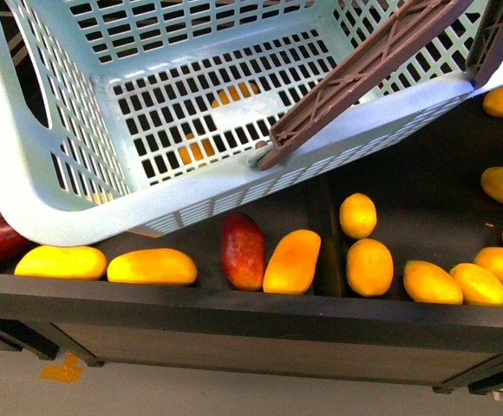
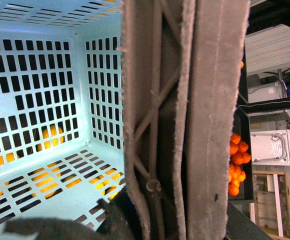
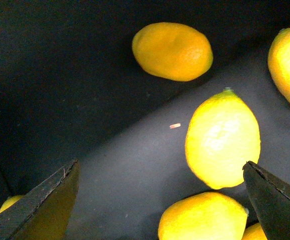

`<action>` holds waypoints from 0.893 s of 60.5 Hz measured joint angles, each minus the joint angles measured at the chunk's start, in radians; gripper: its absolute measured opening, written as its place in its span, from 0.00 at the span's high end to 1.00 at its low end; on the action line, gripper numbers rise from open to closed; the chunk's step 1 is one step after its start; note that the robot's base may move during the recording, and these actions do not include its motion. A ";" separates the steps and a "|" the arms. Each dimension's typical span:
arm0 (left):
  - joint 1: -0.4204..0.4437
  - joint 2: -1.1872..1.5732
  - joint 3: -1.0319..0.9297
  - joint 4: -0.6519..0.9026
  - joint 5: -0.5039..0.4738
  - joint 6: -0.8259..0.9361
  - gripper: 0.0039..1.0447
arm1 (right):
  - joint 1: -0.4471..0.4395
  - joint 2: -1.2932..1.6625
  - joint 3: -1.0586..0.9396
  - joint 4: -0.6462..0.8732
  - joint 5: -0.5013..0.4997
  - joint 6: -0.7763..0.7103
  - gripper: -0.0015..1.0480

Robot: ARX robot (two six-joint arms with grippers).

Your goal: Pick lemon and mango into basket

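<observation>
Front: basket (image 1: 52, 186) seen tilted, raised over the dark shelf (image 1: 234, 303); mango (image 1: 152, 267) laid beneath its near rim.

Left wrist: left gripper (image 2: 162, 75) clamped on the basket's brown handle (image 2: 155, 115).

Right wrist: right gripper (image 3: 160, 165) spread wide over the shelf; lemon (image 3: 222, 140) lies between its fingers.

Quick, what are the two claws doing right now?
Left gripper: shut on the brown folding handle of the pale turquoise plastic lattice basket.
Right gripper: open, empty, above a plump yellow lemon.
</observation>
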 joint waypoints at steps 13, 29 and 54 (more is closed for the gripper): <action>0.000 0.000 0.000 0.000 0.001 0.000 0.85 | -0.031 0.095 0.121 -0.043 0.004 0.006 0.08; 0.000 0.000 0.000 0.000 0.000 0.000 0.85 | -0.056 0.185 0.200 -0.093 0.030 0.006 0.08; 0.000 0.000 0.000 0.000 0.000 0.000 0.85 | -0.082 0.238 0.212 -0.102 0.050 0.005 0.08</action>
